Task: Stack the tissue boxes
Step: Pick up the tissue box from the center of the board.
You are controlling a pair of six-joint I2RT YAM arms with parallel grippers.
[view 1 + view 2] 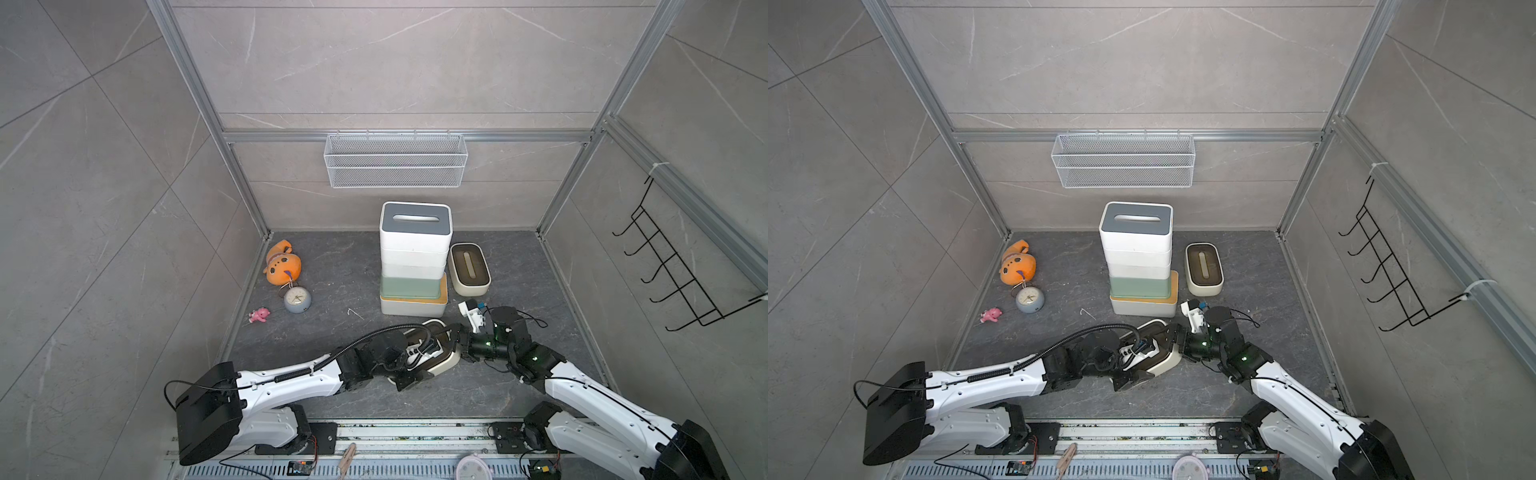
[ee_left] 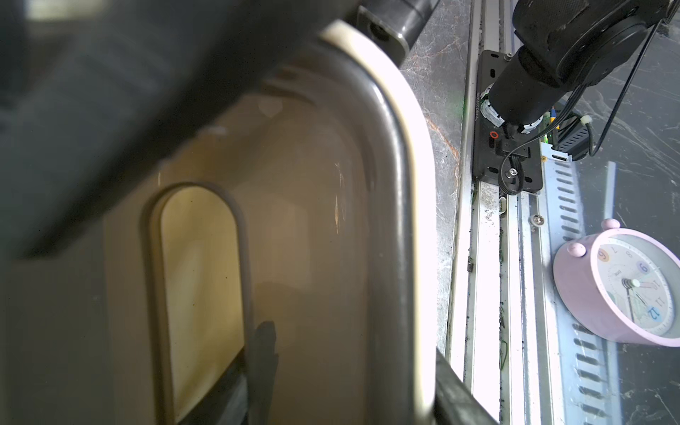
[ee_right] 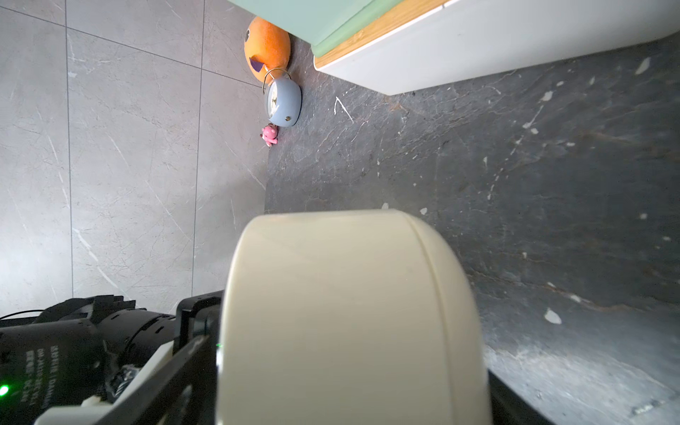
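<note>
Gripping cream box in left wrist view, left pincer; right pincer astride it, hold unclear.

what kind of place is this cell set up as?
Probably a mock bathroom or utility corner in a lab: tile-look wall panels in aluminium framing, with a wire basket and hook rack hung on them.

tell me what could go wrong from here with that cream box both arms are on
1. The left hand seems to pinch the near cream tissue box with brown slotted lid through its slot while the right hand straddles one end; uneven lifting could tilt it or pull the lid off.
2. The five-box stack is tall, its pale green box off-centre on the bamboo-lidded white box; a nudge on placing could topple it.
</note>
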